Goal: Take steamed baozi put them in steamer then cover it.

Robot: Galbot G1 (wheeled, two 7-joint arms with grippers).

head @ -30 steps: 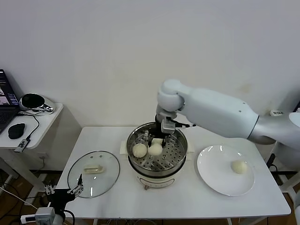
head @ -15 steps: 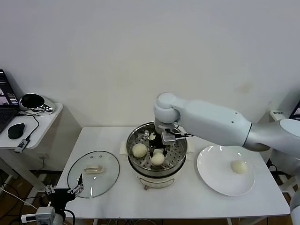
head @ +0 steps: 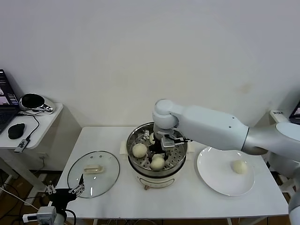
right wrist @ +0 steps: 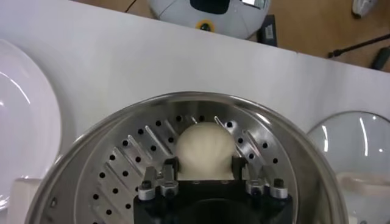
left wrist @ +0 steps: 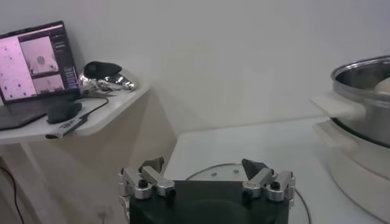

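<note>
Here the right gripper (head: 158,151) reached down inside the steamer (head: 178,163), which stood at the middle of the white table (head: 187,197) on its white base. Its fingers (right wrist: 170,165) stood on either side of a baozi (head: 157,161) resting on the perforated tray (right wrist: 128,158) at the near side of the pot. In the right wrist view that bun (right wrist: 204,149) sat between the two fingers, which lay close against its flanks; whether they still pressed it or had just let go could not be told. A second baozi (head: 139,150) lay on the tray to the left of the first, apart from it. A third bun showed only as a pale sliver (head: 152,137) at the far side of the tray, mostly hidden behind the gripper.

One more baozi (head: 239,167) lay alone on the white plate (head: 211,173), on the table to the right of the steamer.

The cover (head: 105,180) lay flat on the table to the left of the steamer, handle (head: 92,168) up, well apart from the pot's rim.

The left gripper (head: 64,191) waited well above the near left edge of the table, just beside the near rim of the glass lid, its fingers (left wrist: 144,180) spread wide and grasping nothing. Farther left a small side table (head: 47,117) carried a laptop (left wrist: 33,70) and a mouse (head: 16,131).
</note>
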